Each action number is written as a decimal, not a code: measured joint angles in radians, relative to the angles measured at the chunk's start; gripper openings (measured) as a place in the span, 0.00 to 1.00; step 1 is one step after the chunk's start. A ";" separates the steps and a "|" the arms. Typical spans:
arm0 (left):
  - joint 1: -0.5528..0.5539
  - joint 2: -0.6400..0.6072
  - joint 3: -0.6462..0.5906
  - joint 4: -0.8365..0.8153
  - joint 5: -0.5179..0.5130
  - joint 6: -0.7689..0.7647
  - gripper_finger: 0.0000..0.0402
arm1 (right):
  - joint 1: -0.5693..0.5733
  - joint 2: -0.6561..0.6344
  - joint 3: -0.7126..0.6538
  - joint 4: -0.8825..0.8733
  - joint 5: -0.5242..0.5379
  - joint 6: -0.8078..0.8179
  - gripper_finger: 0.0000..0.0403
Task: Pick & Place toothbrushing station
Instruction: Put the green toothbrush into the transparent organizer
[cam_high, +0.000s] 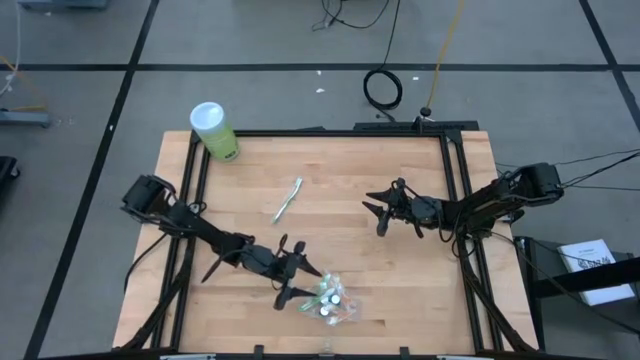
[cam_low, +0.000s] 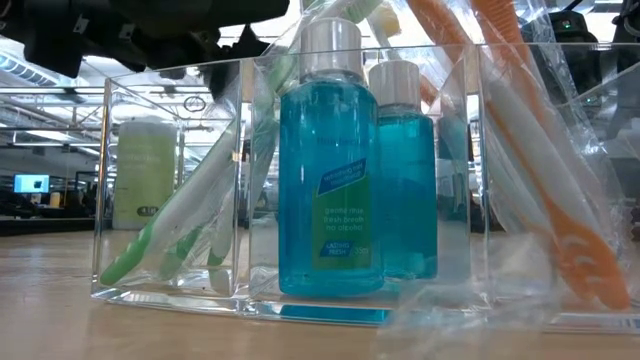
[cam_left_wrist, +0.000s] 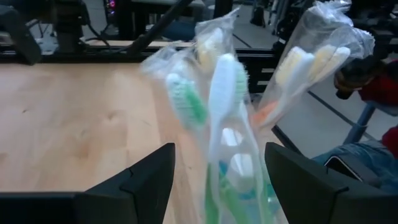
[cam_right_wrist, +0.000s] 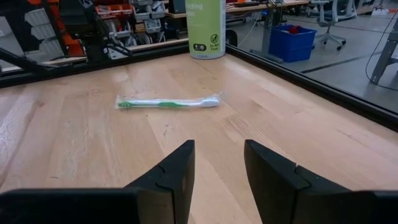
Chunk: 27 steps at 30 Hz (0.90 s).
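Our left hand (cam_high: 300, 277) sits low and centre in the high view, its fingers spread wide at the edge of the toothbrushing station (cam_high: 330, 298) and holding nothing we can confirm. In the left wrist view the two dark fingers (cam_left_wrist: 134, 186) flank a bagged green-white toothbrush (cam_left_wrist: 221, 124) that stands between them without visible contact. Further bagged brushes (cam_left_wrist: 305, 68) lean away toward the frame's upper right.

Our right hand (cam_high: 385, 213), right of centre in the high view, is open and empty above bare bench (cam_high: 340, 230). Ahead of it lies a lone wrapped toothbrush (cam_right_wrist: 168, 102), which the high view places mid-frame, well apart from the station. A green-white canister (cam_high: 213, 130) stands at the bench's upper left corner.

We judge the main risk to be the crinkly wrapping: closing on film rather than handle could let the brush slip, or drag neighbouring brushes and tip the light clear organizer (cam_low: 175, 180).

Only the low view shows that organizer's compartments, with two blue mouthwash bottles (cam_low: 330, 170) in the middle one and orange brushes (cam_low: 560, 200) at the frame's right. The high view shows just a small cluster. Only the right wrist view shows the loose brush clearly.
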 joint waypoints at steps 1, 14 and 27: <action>0.000 0.005 0.007 0.000 0.005 0.001 0.63 | 0.000 0.000 0.000 0.000 0.000 0.000 0.32; 0.019 0.032 0.029 0.005 0.057 0.028 0.54 | 0.000 0.000 0.000 -0.002 0.000 0.000 0.32; 0.019 0.032 0.029 0.004 0.133 0.056 0.07 | 0.000 0.000 0.000 -0.002 0.000 0.000 0.32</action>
